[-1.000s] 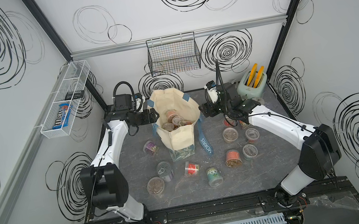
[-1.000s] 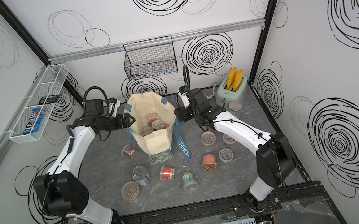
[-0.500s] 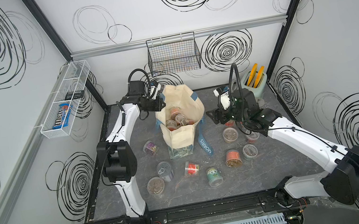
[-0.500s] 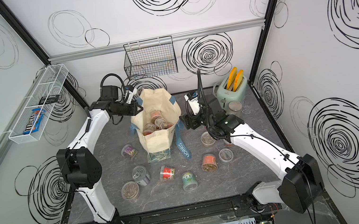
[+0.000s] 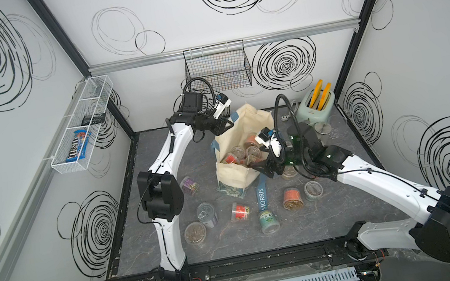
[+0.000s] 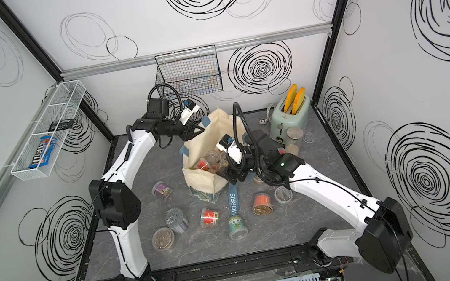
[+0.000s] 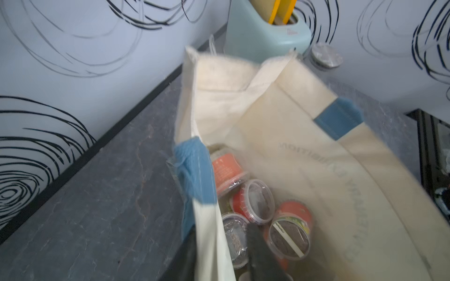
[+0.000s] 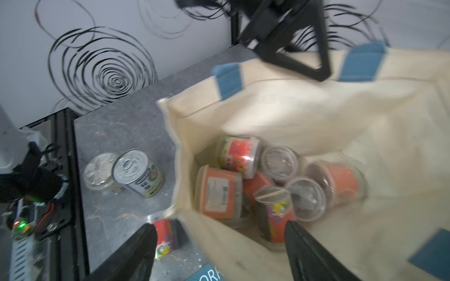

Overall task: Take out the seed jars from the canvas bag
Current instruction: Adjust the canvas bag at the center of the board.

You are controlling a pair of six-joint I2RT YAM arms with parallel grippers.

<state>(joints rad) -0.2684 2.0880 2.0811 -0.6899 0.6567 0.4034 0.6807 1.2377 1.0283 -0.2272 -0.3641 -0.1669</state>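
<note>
The cream canvas bag [image 5: 234, 174] [image 6: 203, 182] stands open mid-table with blue handle tabs. Several seed jars [image 5: 243, 155] [image 8: 219, 189] [image 7: 289, 233] with orange and red labels lie heaped inside it. More seed jars lie on the table: purple [image 5: 188, 184], red [image 5: 239, 210], green [image 5: 268, 221] and orange [image 5: 291, 198]. My left gripper [image 5: 227, 123] [image 7: 221, 240] is at the bag's back-left rim, jaws apart, one finger each side of the cloth wall. My right gripper [image 5: 262, 163] [image 8: 219, 225] is wide open astride the near right wall, holding nothing.
A tin can [image 5: 206, 210] lies among the table jars. The blue MORRIS strap [image 5: 262, 197] trails forward from the bag. A mint toaster [image 5: 318, 102] and a metal-topped canister [image 5: 323, 128] stand back right. A wire basket [image 5: 217, 67] hangs on the back wall, a shelf [image 5: 80, 126] on the left wall.
My left gripper has swung from the bag's left side to its back-left rim. The right gripper has come forward onto the bag's right wall and opened wider.
</note>
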